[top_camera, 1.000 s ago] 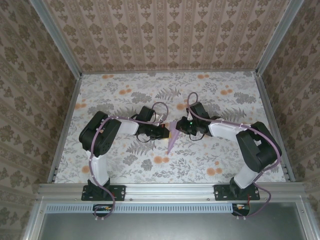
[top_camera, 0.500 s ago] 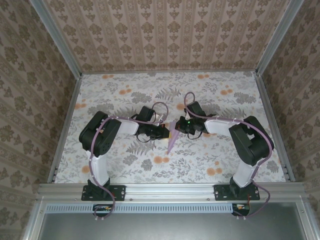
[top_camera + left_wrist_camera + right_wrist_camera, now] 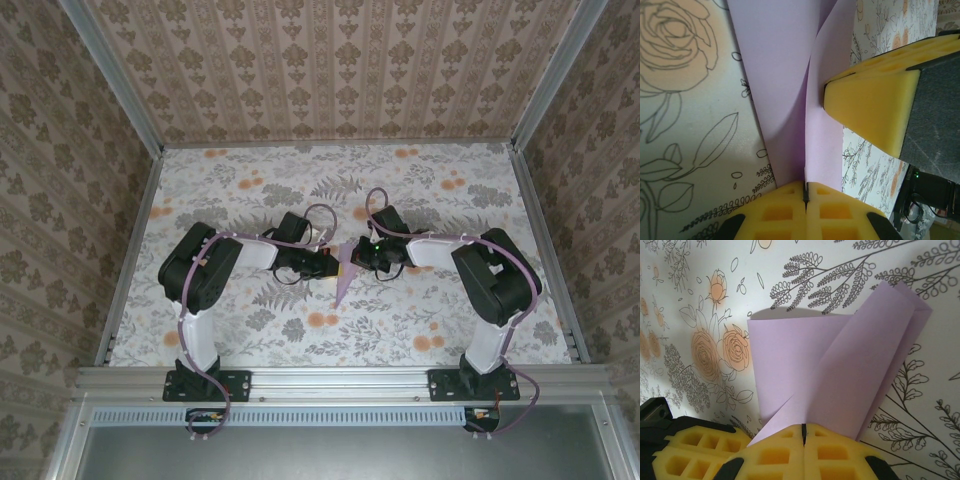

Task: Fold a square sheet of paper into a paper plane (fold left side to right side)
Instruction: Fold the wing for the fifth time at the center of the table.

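The paper plane (image 3: 343, 277) is a narrow pale lilac dart in the middle of the table, its tip pointing toward the near edge. My left gripper (image 3: 331, 263) reaches it from the left and my right gripper (image 3: 357, 257) from the right. In the left wrist view the left gripper (image 3: 805, 188) is shut, with an upright flap of the paper plane (image 3: 785, 75) pinched in the seam between its yellow pads. The right gripper's yellow finger (image 3: 875, 100) presses against that flap. In the right wrist view the right gripper (image 3: 803, 428) is shut on the paper plane (image 3: 840, 370), whose wings spread apart.
The floral tablecloth (image 3: 250, 190) covers the table, with orange flower prints (image 3: 322, 319) just near of the dart's tip. Metal frame posts and patterned walls enclose the left, right and back. An aluminium rail (image 3: 340, 380) runs along the near edge.
The right arm's elbow has swung left and its gripper has edged closer to the paper. The left arm and the dart have stayed in place.
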You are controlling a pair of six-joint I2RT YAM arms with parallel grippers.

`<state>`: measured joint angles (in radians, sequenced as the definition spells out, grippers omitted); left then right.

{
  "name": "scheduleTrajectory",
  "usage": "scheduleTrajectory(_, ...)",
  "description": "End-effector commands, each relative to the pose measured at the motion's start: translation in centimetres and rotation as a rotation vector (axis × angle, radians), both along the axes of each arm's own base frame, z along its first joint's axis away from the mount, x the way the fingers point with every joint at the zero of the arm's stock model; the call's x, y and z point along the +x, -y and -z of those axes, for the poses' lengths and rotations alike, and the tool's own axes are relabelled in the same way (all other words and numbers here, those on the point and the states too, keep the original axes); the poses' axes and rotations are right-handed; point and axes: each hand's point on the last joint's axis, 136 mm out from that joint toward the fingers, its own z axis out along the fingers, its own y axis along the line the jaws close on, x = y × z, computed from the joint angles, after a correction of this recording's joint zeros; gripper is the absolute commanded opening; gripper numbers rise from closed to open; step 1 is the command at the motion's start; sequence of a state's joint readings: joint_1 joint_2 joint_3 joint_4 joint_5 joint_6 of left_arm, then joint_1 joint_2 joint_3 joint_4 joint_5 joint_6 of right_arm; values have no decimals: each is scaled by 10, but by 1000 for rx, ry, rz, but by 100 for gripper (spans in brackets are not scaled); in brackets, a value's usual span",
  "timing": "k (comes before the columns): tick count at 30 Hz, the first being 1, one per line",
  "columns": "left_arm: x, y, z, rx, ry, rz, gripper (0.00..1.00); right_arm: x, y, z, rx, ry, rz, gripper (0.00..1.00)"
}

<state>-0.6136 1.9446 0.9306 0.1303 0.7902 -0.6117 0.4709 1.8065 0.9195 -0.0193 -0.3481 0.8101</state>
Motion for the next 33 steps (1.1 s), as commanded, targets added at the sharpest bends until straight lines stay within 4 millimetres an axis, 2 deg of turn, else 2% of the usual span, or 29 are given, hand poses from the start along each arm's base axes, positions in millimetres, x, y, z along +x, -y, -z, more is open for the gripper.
scheduleTrajectory(1, -9, -21, 45, 151, -40, -25, 0, -9, 5, 17, -31, -47, -11, 0)
scheduleTrajectory(7, -8, -20, 41, 140, -36, -25, 0, -21, 13, 32, -58, -96, 8, 0)
scheduleTrajectory(13, -2, -14, 13, 103, 0, -23, 1, -37, 23, 46, -91, -147, 22, 0)
scheduleTrajectory(19, 5, -13, -23, 95, 65, -21, 21, -43, 27, 52, -103, -163, 23, 0)
scheduleTrajectory(22, 4, -15, -37, 93, 80, -21, 23, -43, 26, 51, -99, -159, 20, 0)
scheduleTrajectory(27, -11, -12, -53, 62, 63, -2, 20, -42, 26, 49, -98, -156, 15, 0)
scheduleTrajectory(33, -35, 6, -68, -21, -4, 36, 18, -41, 24, 49, -94, -154, 10, 0)
